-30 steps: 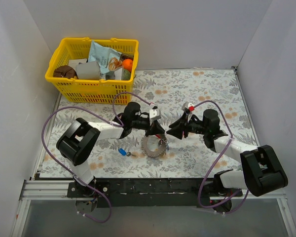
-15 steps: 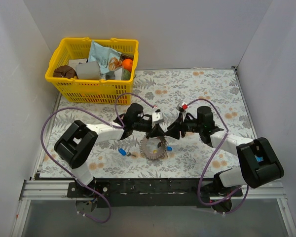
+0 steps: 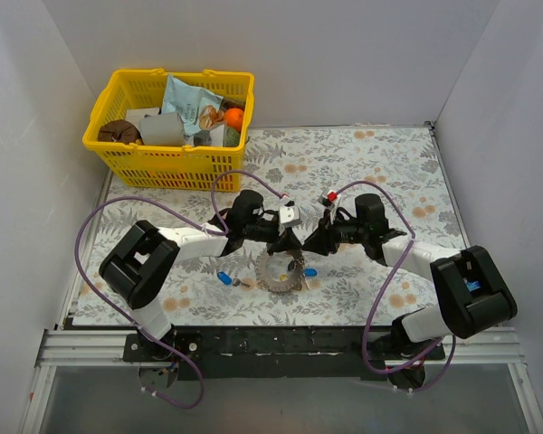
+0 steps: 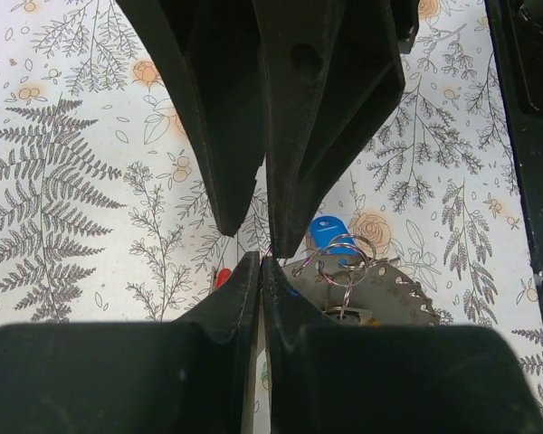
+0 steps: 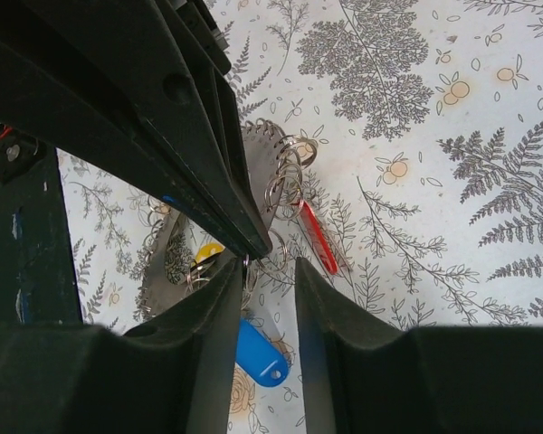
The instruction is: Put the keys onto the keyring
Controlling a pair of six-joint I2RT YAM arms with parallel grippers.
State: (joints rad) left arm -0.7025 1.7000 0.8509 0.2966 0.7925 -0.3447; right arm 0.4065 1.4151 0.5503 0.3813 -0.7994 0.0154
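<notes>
The keyring (image 3: 279,274) is seen held tilted up off the desk (image 3: 380,163) at the left gripper's tips near the front middle, just below the two sets of jaws, which are brought tip to tip by its upper right rim; neither arm is clearly nearer, the left gripper (image 3: 287,245) being set over the rim's upper right part and the right gripper (image 3: 310,244) just beyond its right edge. The left jaws are nearly shut on something, with a thin gap; a thin wire is seen at their tips, but whether it is what is pinched cannot be told. The right jaws are parted, with small wire loops (image 5: 288,167) lying in and above the gap and nothing seen clamped. One blue key (image 3: 223,278) is left apart to the keyring's left; another blue cap (image 3: 309,271) is found just beside its right rim; the red key (image 5: 317,237) is laid slantwise beside the scalloped edge, below the loops. Much of the keyring is covered by both sets of jaws, and which loops are joined cannot be made out.
</notes>
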